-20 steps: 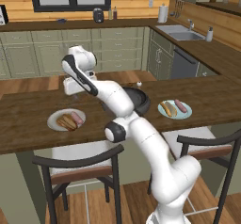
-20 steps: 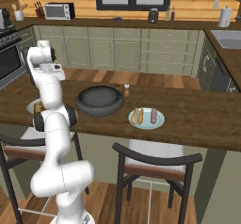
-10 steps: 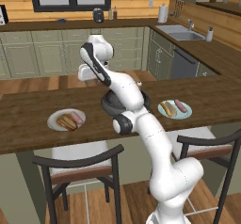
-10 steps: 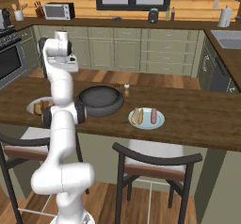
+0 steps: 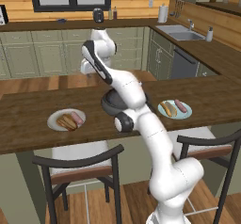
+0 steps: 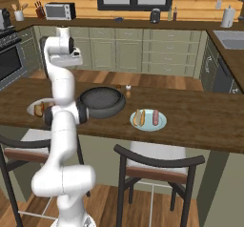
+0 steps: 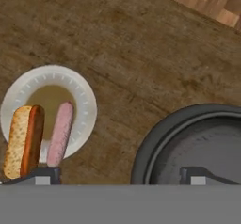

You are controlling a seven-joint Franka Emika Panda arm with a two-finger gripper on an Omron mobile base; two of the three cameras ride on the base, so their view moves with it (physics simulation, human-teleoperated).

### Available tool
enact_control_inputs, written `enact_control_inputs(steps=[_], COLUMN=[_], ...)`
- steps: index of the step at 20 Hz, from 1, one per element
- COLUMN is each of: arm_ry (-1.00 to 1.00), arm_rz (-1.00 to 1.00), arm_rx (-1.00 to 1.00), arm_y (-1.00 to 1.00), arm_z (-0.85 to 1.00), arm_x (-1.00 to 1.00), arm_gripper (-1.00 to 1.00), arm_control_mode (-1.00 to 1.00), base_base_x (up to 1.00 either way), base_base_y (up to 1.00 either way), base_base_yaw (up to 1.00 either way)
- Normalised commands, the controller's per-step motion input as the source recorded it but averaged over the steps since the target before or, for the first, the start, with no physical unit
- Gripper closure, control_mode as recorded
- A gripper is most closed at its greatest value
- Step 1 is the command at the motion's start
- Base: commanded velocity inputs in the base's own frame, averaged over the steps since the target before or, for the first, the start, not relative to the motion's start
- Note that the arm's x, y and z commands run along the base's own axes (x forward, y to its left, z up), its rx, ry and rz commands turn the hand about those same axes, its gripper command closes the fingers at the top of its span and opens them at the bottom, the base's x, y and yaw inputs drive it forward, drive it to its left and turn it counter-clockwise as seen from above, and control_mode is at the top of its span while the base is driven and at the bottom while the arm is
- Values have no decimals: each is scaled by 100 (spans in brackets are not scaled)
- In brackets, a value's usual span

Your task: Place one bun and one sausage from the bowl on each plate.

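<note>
My gripper (image 7: pixel 120 175) hangs open and empty, high above the counter between the left plate and the bowl; its hand (image 5: pixel 89 68) (image 6: pixel 71 58) is raised well over the wood. Below it, the white left plate (image 7: pixel 82 98) (image 5: pixel 52 118) holds a bun (image 7: pixel 20 140) and a pink sausage (image 7: pixel 60 132). The wide dark bowl (image 7: pixel 153 145) (image 6: pixel 101 102) sits mid-counter, and the part of its inside that shows is bare. A pale blue right plate (image 6: pixel 162 124) (image 5: pixel 187 109) carries a bun (image 6: pixel 138 118) and a sausage (image 6: pixel 155 117).
Two dark chairs (image 6: pixel 157 161) (image 5: pixel 80 164) stand at the counter's near edge. Small shakers (image 6: pixel 127 89) sit behind the bowl. My own arm (image 5: pixel 136 110) crosses in front of the bowl in the left base view.
The arm has swung from over the left plate toward the middle of the counter and risen. The gripper stays open and empty.
</note>
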Motion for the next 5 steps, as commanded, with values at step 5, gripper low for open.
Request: enact_control_inputs(steps=[5], arm_ry=[-3], arm_rz=[0], arm_rx=[7], arm_y=[-10], arm_z=[-10], arm_x=[84], arm_gripper=[-100], arm_control_mode=[-100], base_base_x=[0], base_base_y=[0], base_base_yaw=[0])
